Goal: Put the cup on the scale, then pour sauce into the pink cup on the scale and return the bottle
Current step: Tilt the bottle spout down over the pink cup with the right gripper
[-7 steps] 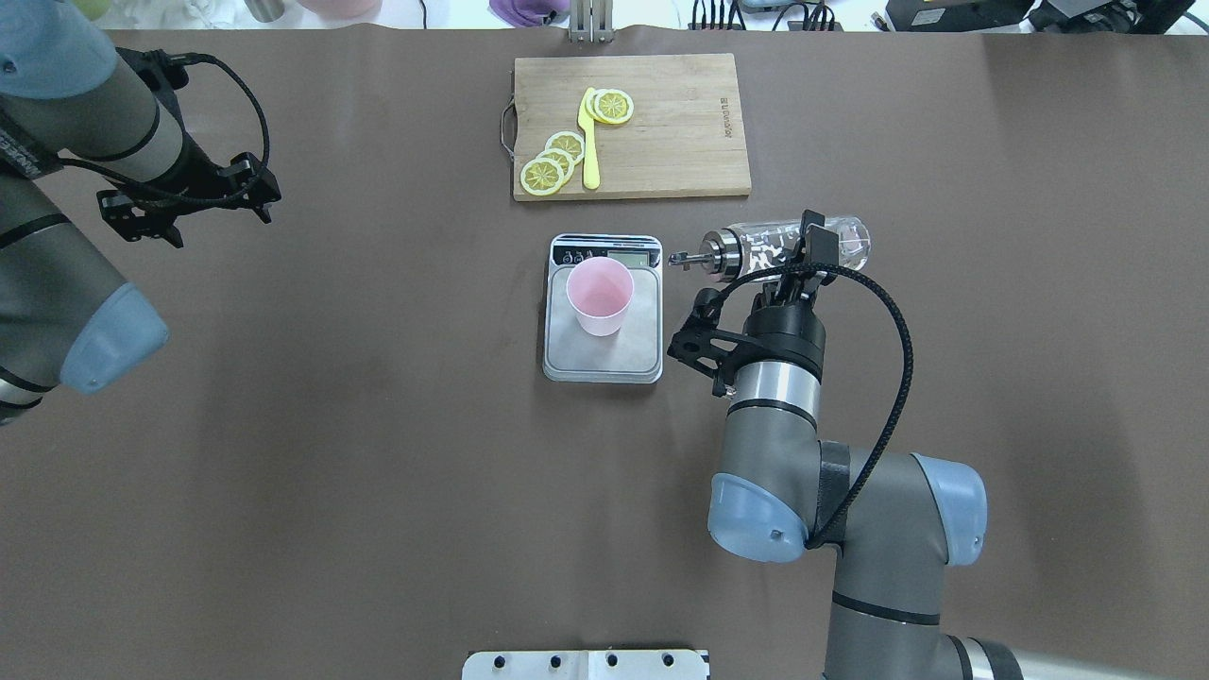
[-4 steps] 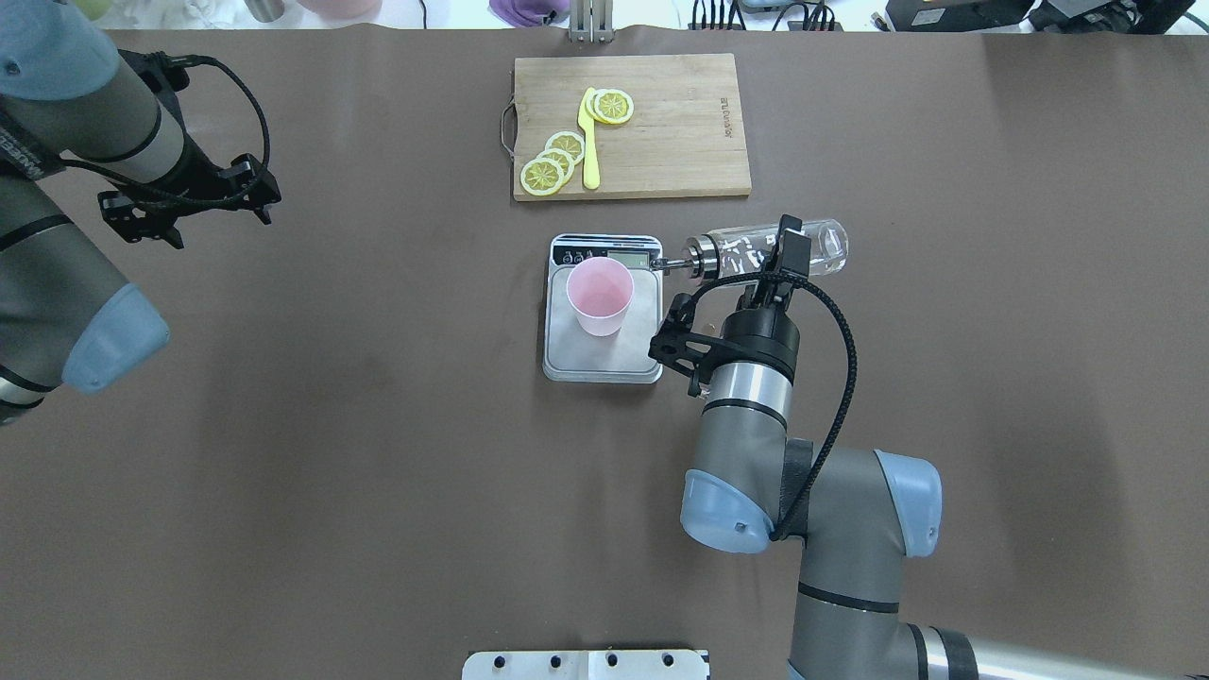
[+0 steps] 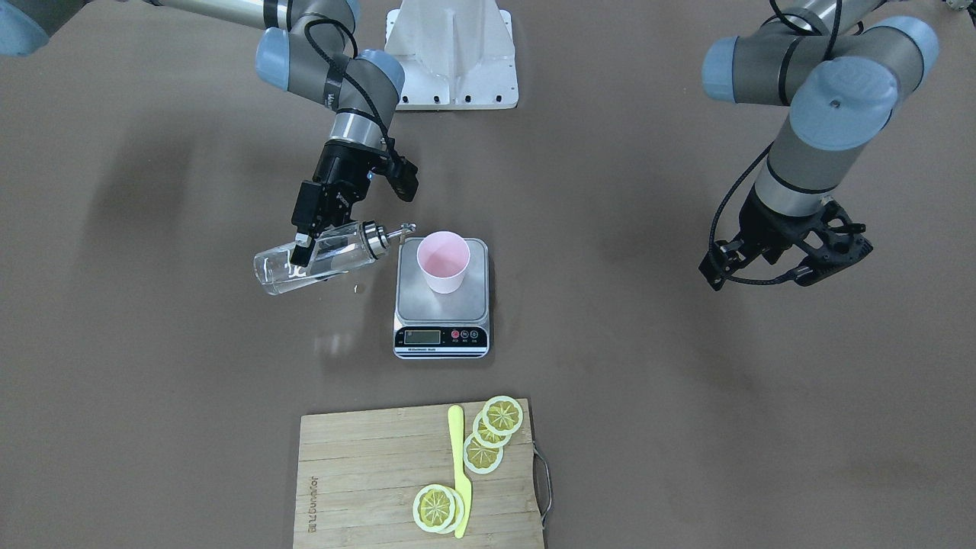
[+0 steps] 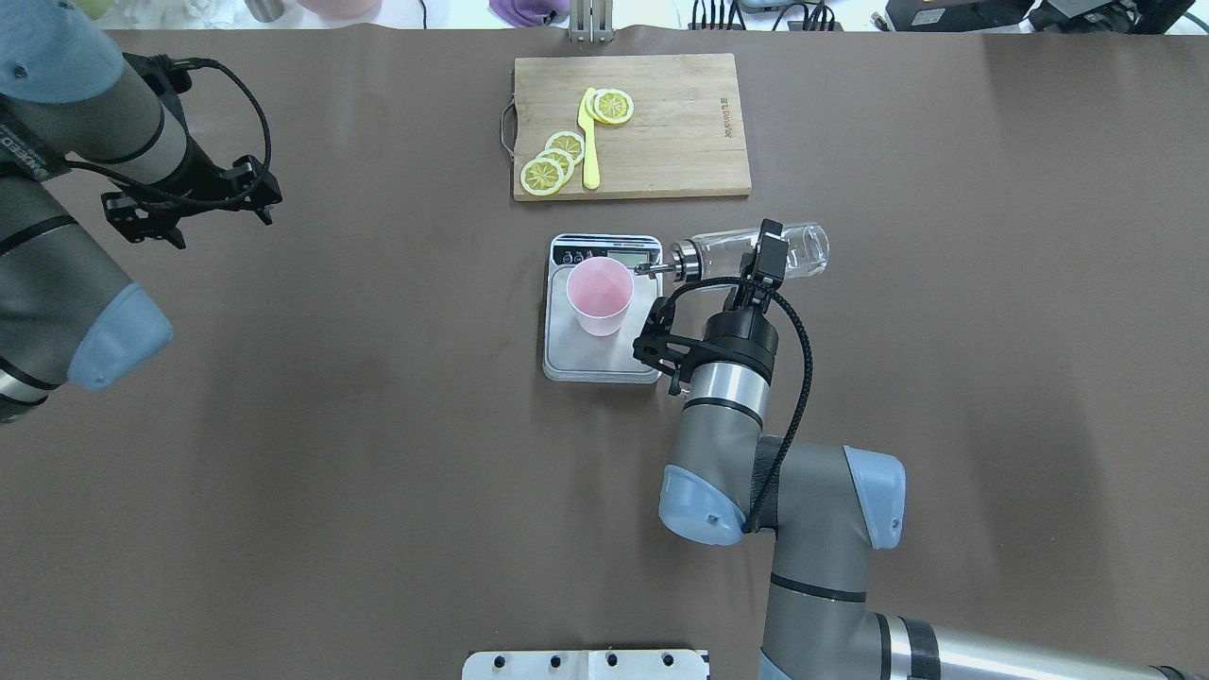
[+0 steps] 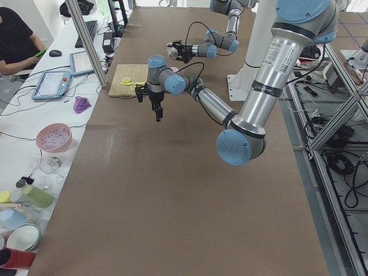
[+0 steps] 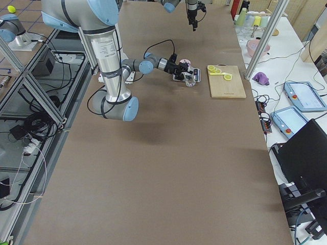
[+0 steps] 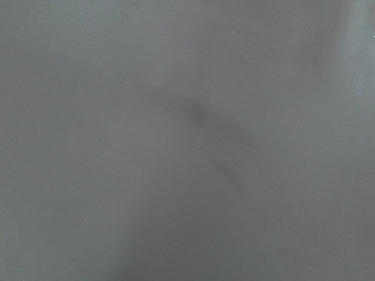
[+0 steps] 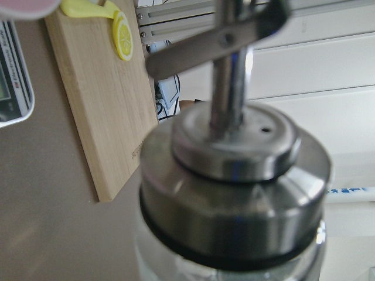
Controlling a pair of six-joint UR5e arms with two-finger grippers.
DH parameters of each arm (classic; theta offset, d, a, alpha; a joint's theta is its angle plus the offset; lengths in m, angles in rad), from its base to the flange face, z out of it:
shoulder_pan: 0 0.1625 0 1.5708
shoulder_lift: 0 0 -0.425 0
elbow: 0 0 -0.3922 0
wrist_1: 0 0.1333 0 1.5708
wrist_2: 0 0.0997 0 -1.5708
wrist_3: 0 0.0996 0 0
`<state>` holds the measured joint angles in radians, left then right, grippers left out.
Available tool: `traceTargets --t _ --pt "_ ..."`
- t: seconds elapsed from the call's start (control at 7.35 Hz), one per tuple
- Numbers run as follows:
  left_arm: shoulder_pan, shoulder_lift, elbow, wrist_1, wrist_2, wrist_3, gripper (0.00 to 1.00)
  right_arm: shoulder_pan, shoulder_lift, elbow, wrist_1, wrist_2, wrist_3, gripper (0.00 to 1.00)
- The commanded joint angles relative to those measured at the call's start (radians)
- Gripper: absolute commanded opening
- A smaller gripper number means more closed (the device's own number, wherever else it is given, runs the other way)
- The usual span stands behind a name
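Observation:
The pale pink cup (image 4: 599, 295) stands upright on the silver scale (image 4: 644, 351), also in the front view, cup (image 3: 443, 261) on scale (image 3: 412, 301). My right gripper (image 4: 767, 255) is shut on the clear glass bottle (image 4: 718, 253), held almost level just right of the scale. Its metal spout (image 4: 652, 268) points at the cup and ends short of the rim. Clear sauce lies in the bottle (image 3: 339, 252). No stream shows. My left gripper (image 4: 189, 203) hangs open and empty far to the left.
A wooden cutting board (image 4: 680, 142) with lemon slices (image 4: 553, 162) and a yellow knife (image 4: 589, 142) lies behind the scale. The scale's display strip (image 3: 441, 336) faces away from the robot. A white base plate (image 4: 586, 664) sits at the near table edge.
My right arm has carried the bottle leftward; the spout went from right of the scale to over its right edge, near the cup. The left arm has barely moved.

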<state>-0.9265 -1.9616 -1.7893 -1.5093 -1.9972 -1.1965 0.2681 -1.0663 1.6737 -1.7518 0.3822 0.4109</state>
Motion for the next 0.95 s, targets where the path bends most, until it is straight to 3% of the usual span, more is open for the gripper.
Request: traceTargets --t 0.0,0.27,0.82 --pt "0.0 0.0 0.002 -0.002 0.0 0.0 0.98 0.008 0.035 -0.066 0.0 -0.002 0.002 0.0" --pt "0.0 0.0 0.002 -0.002 -0.002 0.0 0.98 0.01 0.039 -0.081 0.0 -0.028 0.002 0.0" --pt "-0.002 0.0 0.001 0.0 -0.002 0.0 0.98 0.011 0.034 -0.098 -0.02 -0.175 0.0 0.0"
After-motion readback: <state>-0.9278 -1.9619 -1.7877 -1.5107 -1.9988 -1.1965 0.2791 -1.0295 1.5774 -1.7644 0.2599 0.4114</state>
